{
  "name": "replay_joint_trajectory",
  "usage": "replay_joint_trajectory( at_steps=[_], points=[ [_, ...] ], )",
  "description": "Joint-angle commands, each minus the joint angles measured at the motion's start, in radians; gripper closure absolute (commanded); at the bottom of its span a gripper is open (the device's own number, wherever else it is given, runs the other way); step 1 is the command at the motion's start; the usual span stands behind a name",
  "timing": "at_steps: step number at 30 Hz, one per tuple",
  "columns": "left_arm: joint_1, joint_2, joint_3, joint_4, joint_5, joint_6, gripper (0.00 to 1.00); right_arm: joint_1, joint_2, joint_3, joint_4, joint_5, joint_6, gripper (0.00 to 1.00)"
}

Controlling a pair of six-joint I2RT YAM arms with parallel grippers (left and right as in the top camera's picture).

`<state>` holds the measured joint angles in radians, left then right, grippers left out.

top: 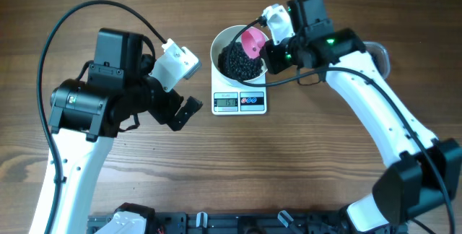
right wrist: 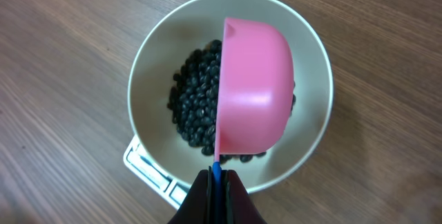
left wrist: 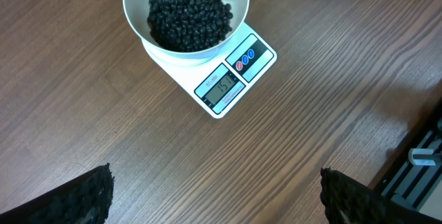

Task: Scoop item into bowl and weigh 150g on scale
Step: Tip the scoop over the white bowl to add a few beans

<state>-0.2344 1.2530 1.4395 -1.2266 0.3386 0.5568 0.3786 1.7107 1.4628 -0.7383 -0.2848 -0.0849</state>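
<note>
A wooden worktop (top: 289, 162) is seen from above, with 2 arms reaching in from the near edge. The left arm (top: 94, 104) is held left of the scale and well apart from it. The right arm (top: 375, 111) is stretched from the right side up to the bowl.

The scale (top: 240, 101) lies flat on the worktop near the far middle, with its display (left wrist: 222, 86) and 3 round buttons (left wrist: 245, 58), 1 red and 2 blue, turned toward the near side. Digits are lit on the display, but they are too small to be read with certainty.

The bowl (top: 224, 46) is set on the scale and covers most of its platform. The beans (top: 238, 62) are heaped inside the bowl as a loose black pile that hides the bottom, while the upper wall is left bare.

A pink scoop (top: 253, 42) is held over the bowl's far-right part, tipped on its side so that its rounded back is shown to the right wrist camera, with beans seen just below it.

The right pincer (right wrist: 217, 182) is clamped together on the scoop at its near edge, where a thin blue strip is pinched between the fingers. The left pincer (left wrist: 219, 200) is spread wide apart above bare worktop, with nothing held between its fingers.
</note>
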Motion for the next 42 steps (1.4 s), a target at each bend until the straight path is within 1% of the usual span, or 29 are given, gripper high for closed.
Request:
replay_joint_trajectory(
  at_steps=[1, 10, 13, 19, 26, 37, 42],
  points=[
    [0.006, 0.003, 0.014, 0.000, 0.002, 0.016, 0.00, 0.015, 0.045, 0.008, 0.032, 0.031, -0.023, 0.96],
    [0.006, 0.003, 0.014, 0.000, 0.001, 0.015, 0.00, 0.017, 0.141, 0.008, 0.050, 0.056, -0.021, 0.96],
    [0.006, 0.003, 0.014, 0.000, 0.002, 0.015, 0.00, 0.017, 0.145, 0.008, 0.050, 0.056, -0.021, 0.96],
    [0.006, 0.003, 0.014, 0.000, 0.002, 0.015, 0.00, 0.017, 0.147, 0.008, 0.047, 0.108, -0.076, 0.96],
    [0.006, 0.003, 0.014, 0.000, 0.002, 0.016, 0.00, 0.017, 0.147, 0.008, 0.042, -0.065, -0.069, 0.96],
    [0.006, 0.003, 0.014, 0.000, 0.002, 0.015, 0.00, 0.017, 0.151, 0.008, 0.027, 0.000, -0.074, 0.96],
    [0.006, 0.003, 0.014, 0.000, 0.001, 0.015, 0.00, 0.017, 0.151, 0.008, 0.031, -0.033, -0.071, 0.96]
  ],
)
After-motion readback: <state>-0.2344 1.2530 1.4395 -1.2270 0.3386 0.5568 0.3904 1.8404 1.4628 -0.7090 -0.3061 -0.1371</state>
